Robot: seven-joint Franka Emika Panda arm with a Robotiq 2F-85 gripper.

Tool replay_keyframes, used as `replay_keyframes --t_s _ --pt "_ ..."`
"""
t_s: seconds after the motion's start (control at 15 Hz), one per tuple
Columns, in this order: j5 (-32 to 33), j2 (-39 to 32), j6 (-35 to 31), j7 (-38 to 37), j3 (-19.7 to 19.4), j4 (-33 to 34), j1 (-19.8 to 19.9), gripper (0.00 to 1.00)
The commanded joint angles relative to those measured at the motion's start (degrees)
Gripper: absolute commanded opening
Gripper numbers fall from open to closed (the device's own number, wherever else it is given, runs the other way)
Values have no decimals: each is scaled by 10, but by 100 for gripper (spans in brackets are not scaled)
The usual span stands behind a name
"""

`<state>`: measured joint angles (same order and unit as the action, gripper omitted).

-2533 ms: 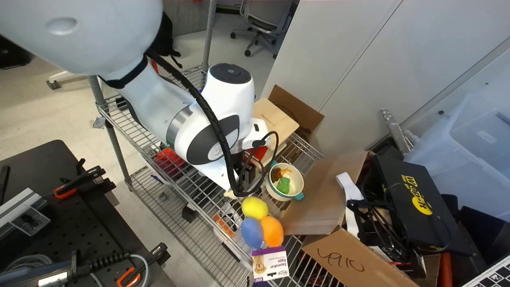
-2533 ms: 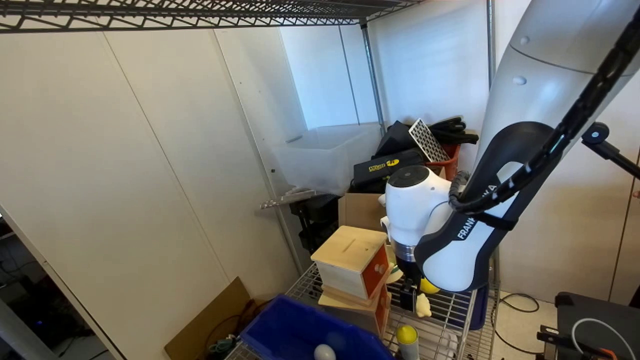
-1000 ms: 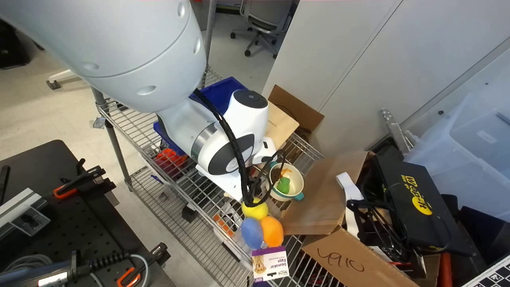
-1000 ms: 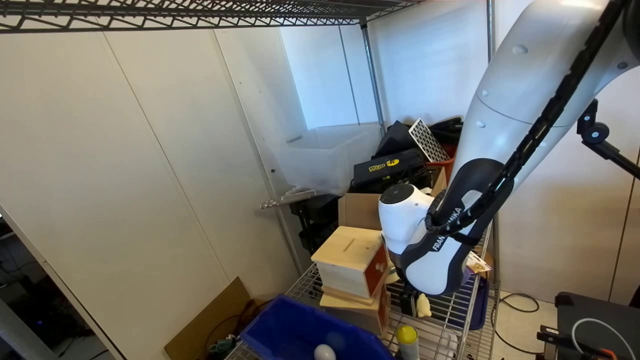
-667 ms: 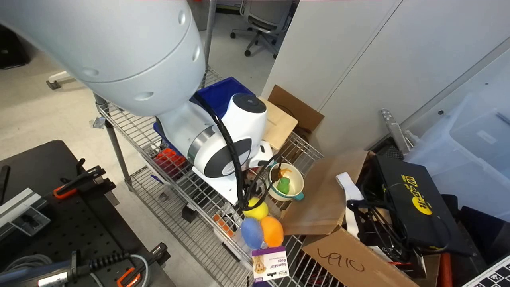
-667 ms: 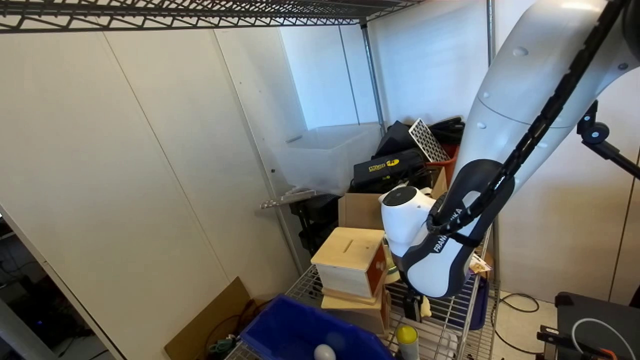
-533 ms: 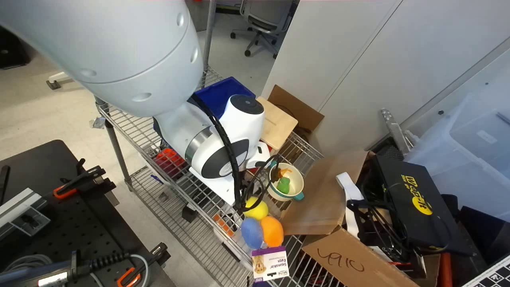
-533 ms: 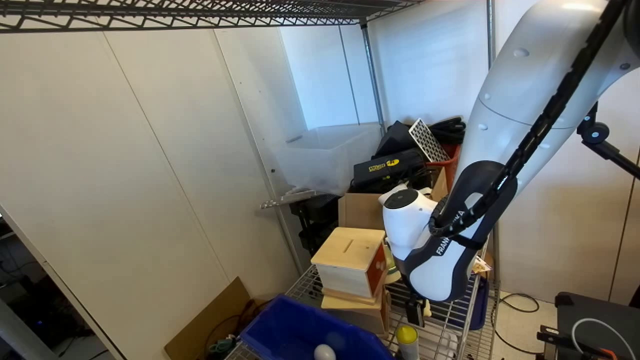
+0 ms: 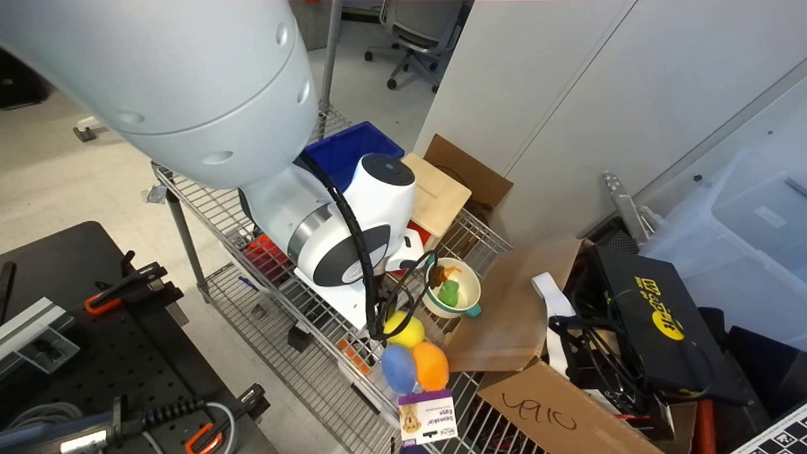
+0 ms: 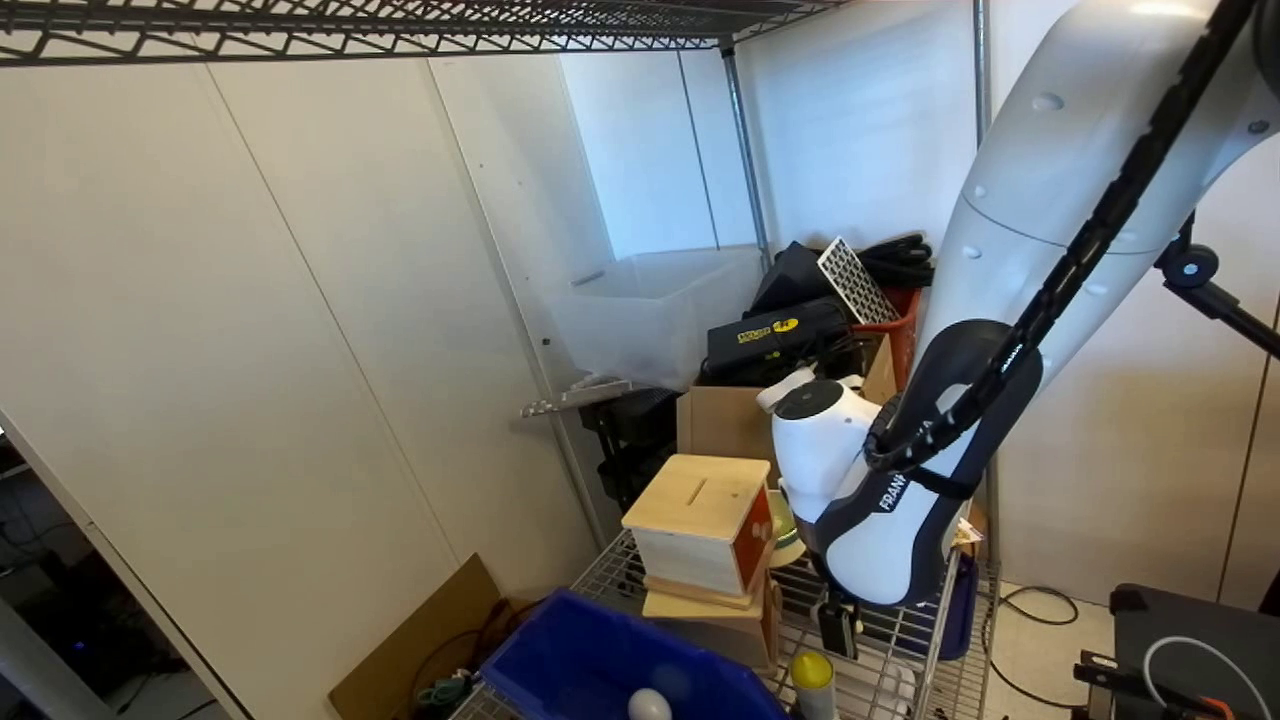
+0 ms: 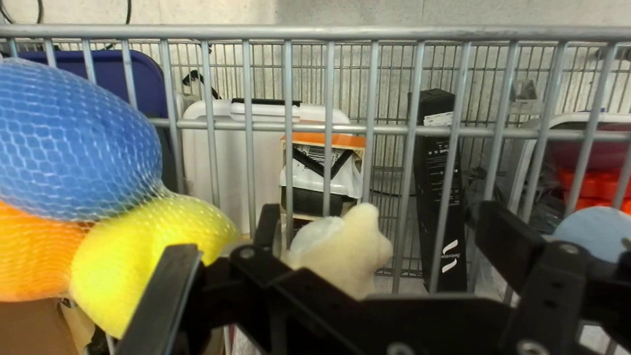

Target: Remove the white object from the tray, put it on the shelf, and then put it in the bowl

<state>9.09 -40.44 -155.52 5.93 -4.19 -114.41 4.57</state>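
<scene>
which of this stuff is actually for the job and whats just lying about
For the job:
cream-white object (likely the one meant)
blue tray
wire shelf
bowl

Just lying about:
blue egg
orange egg
yellow egg
Squeakin' Eggs card
upper wooden box
cardboard box
yellow-topped can

From just behind the jaws, the wrist view looks through the shelf (image 11: 315,33); both exterior views share it, looking down, farther off, from roughly opposite sides.
</scene>
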Motion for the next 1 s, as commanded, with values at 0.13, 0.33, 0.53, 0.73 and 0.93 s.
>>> replay_keyframes --t_s 0.13,0.33,0.53,0.73,0.93 --pt "-18 2 14 13 7 7 19 100" --pt "-17 -1 14 10 5 13 19 100" --pt "-17 -6 16 7 3 21 18 66" --pt "-18 -14 18 5 3 29 17 41" --pt "-20 -27 24 3 4 41 18 19"
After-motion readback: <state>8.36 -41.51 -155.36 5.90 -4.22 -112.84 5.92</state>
